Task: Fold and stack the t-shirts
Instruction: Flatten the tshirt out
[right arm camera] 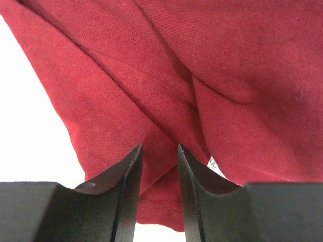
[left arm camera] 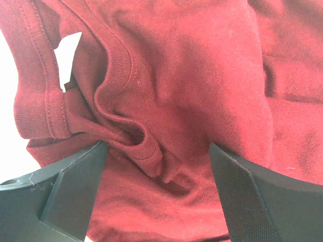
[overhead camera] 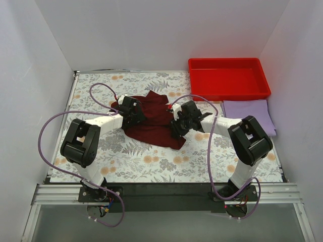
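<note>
The dark maroon t-shirt lies crumpled on the floral table cover, mid-table. My left gripper is on its left side. In the left wrist view the gripper is open wide, jaws straddling a raised fold by the ribbed collar. My right gripper is at the shirt's right edge. In the right wrist view the gripper has a narrow gap between its jaws, with flat maroon cloth and a hem showing through, not visibly pinched. The pale lavender t-shirt lies folded at the right, below the tray.
A bright red plastic tray stands at the back right. White walls close in on the left, back and right. The floral table cover shows in front of the maroon shirt. Purple cables loop from both arms.
</note>
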`<state>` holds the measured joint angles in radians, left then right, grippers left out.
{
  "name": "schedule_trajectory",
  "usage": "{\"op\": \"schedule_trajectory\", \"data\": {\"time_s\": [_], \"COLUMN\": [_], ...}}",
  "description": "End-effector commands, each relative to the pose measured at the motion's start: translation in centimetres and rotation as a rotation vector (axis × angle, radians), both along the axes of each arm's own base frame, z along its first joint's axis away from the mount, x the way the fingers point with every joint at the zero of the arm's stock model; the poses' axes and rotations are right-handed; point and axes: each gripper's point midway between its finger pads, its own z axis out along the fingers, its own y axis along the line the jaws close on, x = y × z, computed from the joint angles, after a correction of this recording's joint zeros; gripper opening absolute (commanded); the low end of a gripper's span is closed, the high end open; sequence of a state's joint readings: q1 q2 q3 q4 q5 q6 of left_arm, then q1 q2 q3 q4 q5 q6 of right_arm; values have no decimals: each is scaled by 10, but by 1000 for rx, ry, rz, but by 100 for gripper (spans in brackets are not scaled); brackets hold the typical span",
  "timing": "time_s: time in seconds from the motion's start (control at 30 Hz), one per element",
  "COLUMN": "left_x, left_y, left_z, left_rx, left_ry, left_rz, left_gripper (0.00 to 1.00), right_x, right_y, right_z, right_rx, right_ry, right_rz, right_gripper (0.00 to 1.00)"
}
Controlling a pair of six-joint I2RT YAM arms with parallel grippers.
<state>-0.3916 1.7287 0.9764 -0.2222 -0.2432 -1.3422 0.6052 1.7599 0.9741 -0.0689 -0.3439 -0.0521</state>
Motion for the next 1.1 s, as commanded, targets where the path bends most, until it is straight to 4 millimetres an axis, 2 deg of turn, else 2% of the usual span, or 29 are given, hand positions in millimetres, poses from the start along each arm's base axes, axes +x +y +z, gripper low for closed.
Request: {"op": "schedule_trajectory", "data": {"time_s": [0.0, 0.07, 0.3, 0.47, 0.57, 0.6, 0.7, 0.77, 0.9, 1.07], "left_x": [-17, -18, -19, -18, -18, -18, -18, -18, -18, -16], "left_y": [12, 11, 12, 11, 10, 10, 10, 9, 9, 7], "left_z": [-17, -16, -17, -17, -18, -19, -18, -19, -19, -19], "left_rx": [45, 43, 45, 40, 36, 35, 36, 37, 34, 34], "left_ry": [67, 67, 70, 73, 76, 78, 78, 79, 82, 82], "left_rz": [9, 7, 6, 8, 6, 6, 4, 3, 4, 0], "left_gripper": [82, 82, 82, 82, 82, 82, 82, 82, 82, 82], "right_x": [10, 12, 10, 1, -6, -8, -12, -12, -13, -26], "right_y": [-3, -3, -7, 0, 4, 6, 7, 7, 10, 22], "right_z": [12, 17, 8, 8, 5, 5, 6, 11, 22, 43], "right_rx": [2, 14, -8, 28, 47, 59, 71, 80, 104, 171], "right_ry": [-72, -89, -76, -41, -12, -4, 5, 1, -15, -7], "right_rz": [-31, -31, -39, 3, 28, 39, 50, 51, 62, 105], "right_gripper": [41, 42, 44, 42, 36, 29, 19, 16, 1, 1]}}
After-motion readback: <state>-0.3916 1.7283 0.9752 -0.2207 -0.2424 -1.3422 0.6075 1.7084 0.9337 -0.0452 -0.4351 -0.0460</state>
